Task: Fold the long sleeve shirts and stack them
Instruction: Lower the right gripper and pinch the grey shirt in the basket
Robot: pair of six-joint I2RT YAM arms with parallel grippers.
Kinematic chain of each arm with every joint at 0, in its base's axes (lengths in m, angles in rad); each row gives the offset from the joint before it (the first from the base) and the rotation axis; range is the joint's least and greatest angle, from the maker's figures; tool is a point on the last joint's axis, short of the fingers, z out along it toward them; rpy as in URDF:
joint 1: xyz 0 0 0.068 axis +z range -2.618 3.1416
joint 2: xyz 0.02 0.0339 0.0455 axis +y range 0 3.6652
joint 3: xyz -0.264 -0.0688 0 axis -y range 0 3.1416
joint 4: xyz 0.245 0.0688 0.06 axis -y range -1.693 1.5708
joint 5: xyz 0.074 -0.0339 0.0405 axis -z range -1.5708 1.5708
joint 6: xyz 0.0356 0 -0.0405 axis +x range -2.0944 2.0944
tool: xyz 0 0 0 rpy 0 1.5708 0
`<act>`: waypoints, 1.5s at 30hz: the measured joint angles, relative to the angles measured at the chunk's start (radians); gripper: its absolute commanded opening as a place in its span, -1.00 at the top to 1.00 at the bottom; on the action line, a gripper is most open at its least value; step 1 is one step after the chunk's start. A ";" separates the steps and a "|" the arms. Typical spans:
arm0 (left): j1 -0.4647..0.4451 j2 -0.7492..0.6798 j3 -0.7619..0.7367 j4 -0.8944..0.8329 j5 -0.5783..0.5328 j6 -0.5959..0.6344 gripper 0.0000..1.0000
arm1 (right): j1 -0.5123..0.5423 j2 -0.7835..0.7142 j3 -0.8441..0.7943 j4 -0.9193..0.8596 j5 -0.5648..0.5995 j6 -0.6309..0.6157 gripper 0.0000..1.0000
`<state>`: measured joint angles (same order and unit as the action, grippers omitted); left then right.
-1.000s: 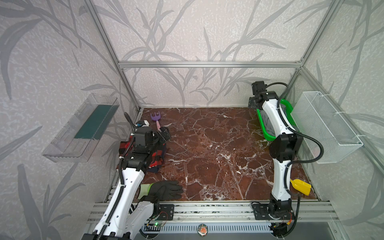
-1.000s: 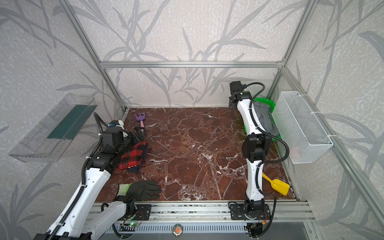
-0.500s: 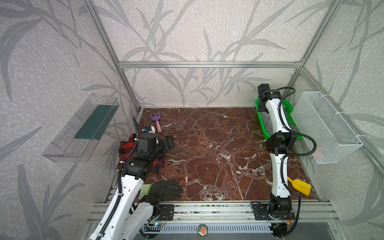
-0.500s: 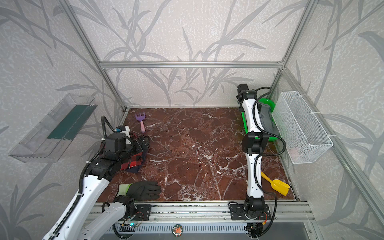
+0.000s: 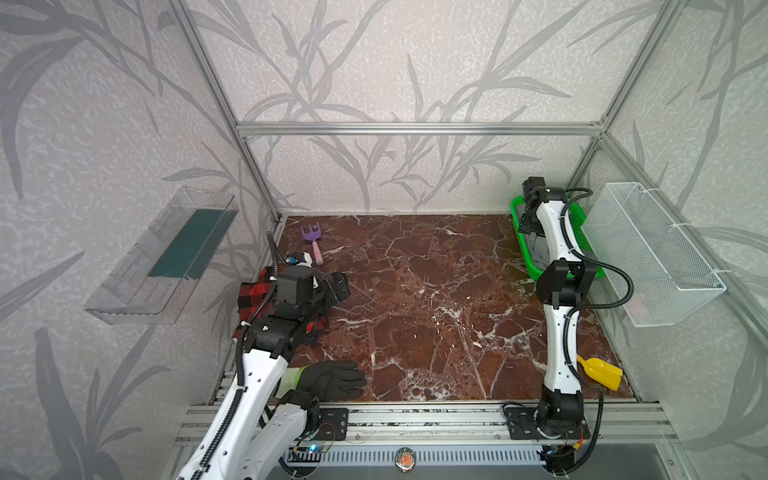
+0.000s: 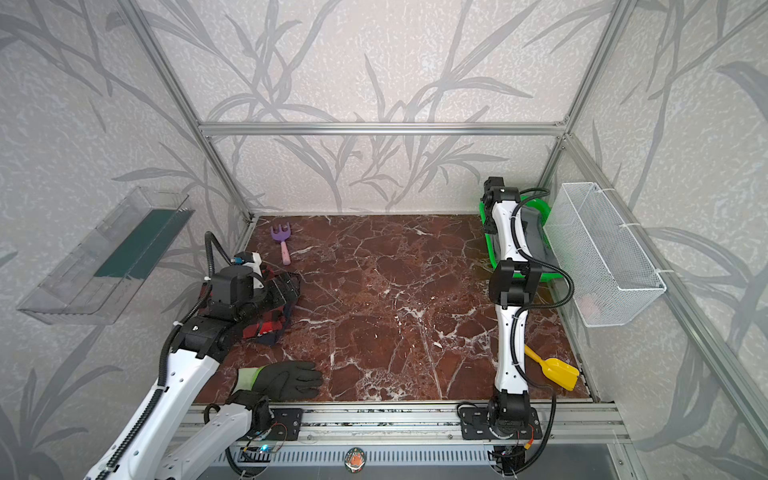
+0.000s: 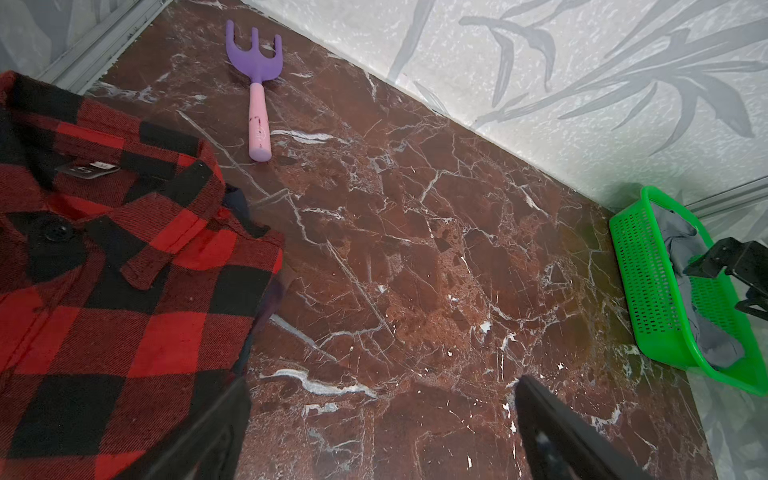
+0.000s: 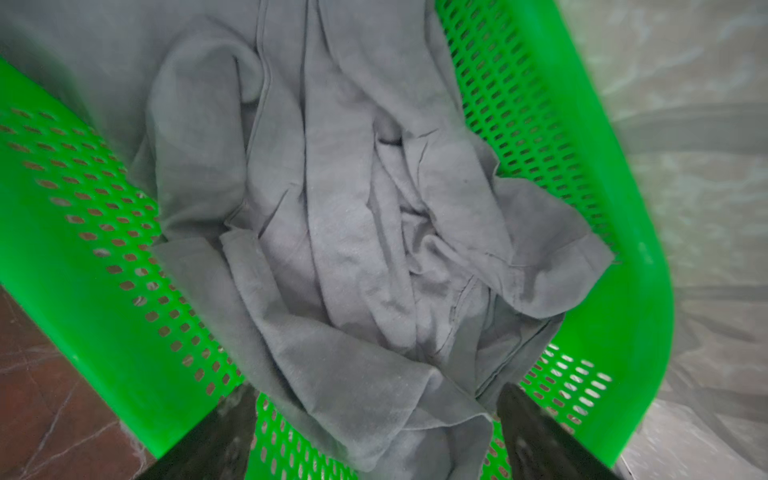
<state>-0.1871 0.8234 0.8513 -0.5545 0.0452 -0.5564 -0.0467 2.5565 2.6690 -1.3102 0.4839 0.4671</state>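
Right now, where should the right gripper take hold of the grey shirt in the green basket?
I'd pinch the bunched folds at the middle of the grey shirt, coming straight down from above: the green basket walls it in on the sides, and the open right gripper hangs over it.

One plaid shirt (image 7: 104,291), one grey shirt (image 8: 353,249), one glove (image 5: 332,379).

Even, diffuse white light fills my cell in both top views; the marble floor (image 5: 436,299) carries a faint sheen, and shadows are soft and shallow. The wide lens splays the walls (image 5: 104,124) outward toward the edges. In my right wrist view the green basket (image 8: 640,291) smears at its rim, while the grey shirt (image 8: 353,249) stays fairly sharp at centre. My fingers (image 7: 557,432) lie dark and defocused in both wrist views.
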 measured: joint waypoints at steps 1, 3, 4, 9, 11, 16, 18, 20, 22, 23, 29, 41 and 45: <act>0.000 0.001 0.000 0.000 0.001 0.000 -0.98 | 0.000 0.005 -0.006 0.001 -0.008 -0.001 -0.81; 0.000 0.003 0.000 0.000 0.002 0.000 -0.98 | 0.002 0.014 -0.013 0.004 -0.013 -0.003 -0.80; 0.000 0.004 0.000 -0.001 0.002 0.000 -0.98 | 0.002 0.016 -0.013 0.005 -0.021 -0.004 -0.80; 0.000 0.005 0.000 -0.006 0.001 0.002 -0.98 | 0.000 0.037 -0.013 0.005 -0.054 -0.011 -0.78; 0.000 0.005 0.000 -0.010 0.001 0.004 -0.98 | -0.001 0.045 -0.013 0.004 -0.081 -0.014 -0.78; 0.000 0.005 0.000 -0.013 0.000 0.005 -0.98 | 0.018 0.054 -0.017 0.004 -0.146 -0.032 -0.78; 0.000 0.005 0.000 -0.014 -0.002 0.006 -0.98 | 0.037 0.054 -0.017 0.003 -0.158 -0.039 -0.78; 0.000 0.005 0.000 -0.014 -0.003 0.007 -0.98 | 0.062 0.053 -0.019 0.004 -0.173 -0.042 -0.79; 0.000 0.005 0.000 -0.014 -0.004 0.007 -0.98 | 0.090 0.043 -0.048 0.012 -0.180 -0.046 -0.80; 0.000 0.005 0.000 -0.014 -0.006 0.007 -0.98 | 0.107 0.039 -0.066 0.015 -0.187 -0.048 -0.81; 0.000 0.005 0.000 -0.014 -0.016 0.007 -0.98 | 0.170 0.035 -0.113 0.033 -0.232 -0.050 -0.85; 0.000 0.005 0.000 -0.015 -0.018 0.008 -0.98 | 0.150 0.093 -0.112 0.033 -0.268 -0.074 -0.28; 0.000 0.005 0.000 -0.015 -0.020 0.008 -0.98 | 0.150 0.100 -0.112 0.043 -0.278 -0.076 0.20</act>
<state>-0.1871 0.8280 0.8509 -0.5694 0.0254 -0.5484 0.1028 2.6560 2.5568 -1.2667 0.2058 0.3912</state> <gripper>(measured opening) 0.992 0.543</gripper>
